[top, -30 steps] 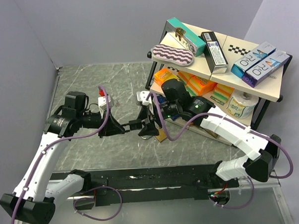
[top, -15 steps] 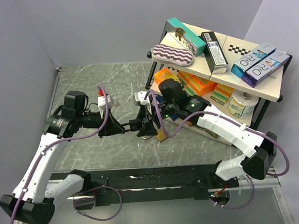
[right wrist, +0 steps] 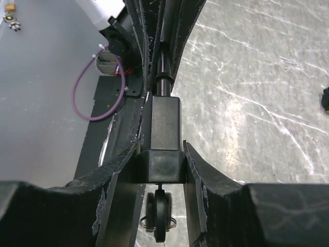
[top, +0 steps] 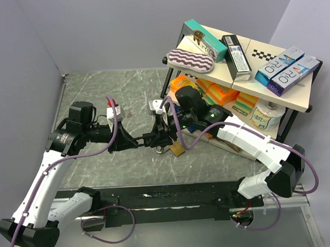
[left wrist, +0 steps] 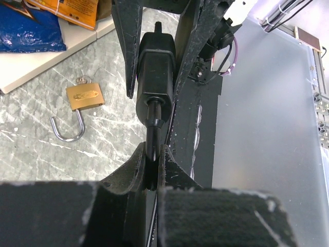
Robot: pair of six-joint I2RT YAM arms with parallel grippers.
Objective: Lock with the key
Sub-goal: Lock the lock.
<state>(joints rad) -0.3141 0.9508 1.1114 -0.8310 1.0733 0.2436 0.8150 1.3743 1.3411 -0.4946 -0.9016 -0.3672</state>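
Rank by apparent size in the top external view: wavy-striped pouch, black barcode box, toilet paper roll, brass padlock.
Wavy-striped pouch and black barcode box: look alike, not ranked.
Toilet paper roll: smaller, though partly hidden by the shelf.
Brass padlock: smallest.

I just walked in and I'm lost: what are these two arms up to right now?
Both arms meet over the middle of the table. The right gripper clamps a black lock body, and the left gripper pinches the thin rod sticking out of one end. A key on a ring seems to hang from the other end. A brass padlock lies untouched, shackle open.
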